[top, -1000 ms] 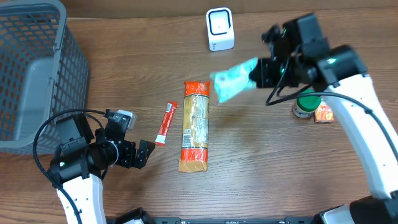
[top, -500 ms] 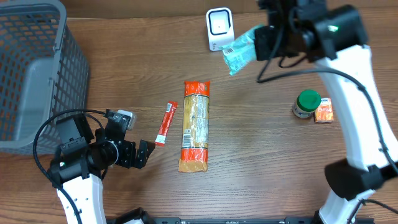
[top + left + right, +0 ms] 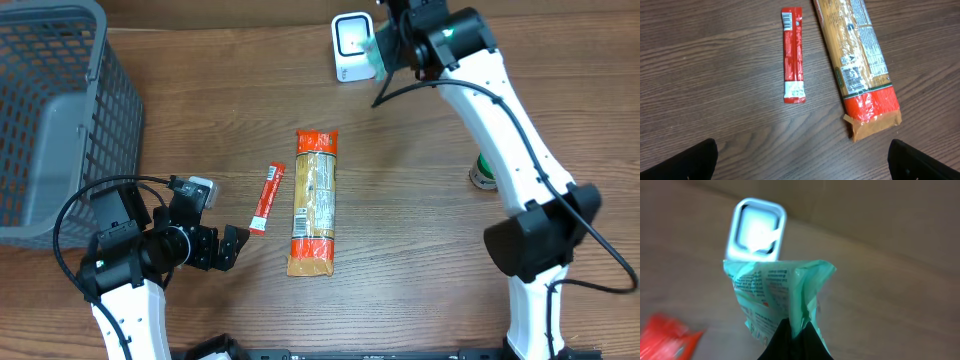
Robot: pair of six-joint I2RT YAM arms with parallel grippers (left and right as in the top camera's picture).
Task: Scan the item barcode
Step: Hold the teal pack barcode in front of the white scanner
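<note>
A mint-green packet (image 3: 775, 292) with printed text is pinched at one end by my right gripper (image 3: 796, 340), which is shut on it. The packet hangs just in front of the white scanner (image 3: 756, 230) at the table's far edge. From overhead, the packet (image 3: 375, 52) sits right beside the scanner (image 3: 352, 47), with the right gripper (image 3: 398, 48) just to its right. My left gripper (image 3: 230, 246) hovers at the front left, open, nothing between its fingers. In its wrist view the left gripper (image 3: 802, 162) spans bare wood.
A red stick sachet (image 3: 267, 197) and a long orange-ended pasta pack (image 3: 314, 200) lie mid-table, just ahead of the left gripper. A grey mesh basket (image 3: 50, 110) fills the far left. A green-lidded jar (image 3: 483, 175) peeks from behind the right arm.
The right arm has carried the green packet toward the far edge, from mid-right of the table to just in front of the scanner. The left arm has not moved.
</note>
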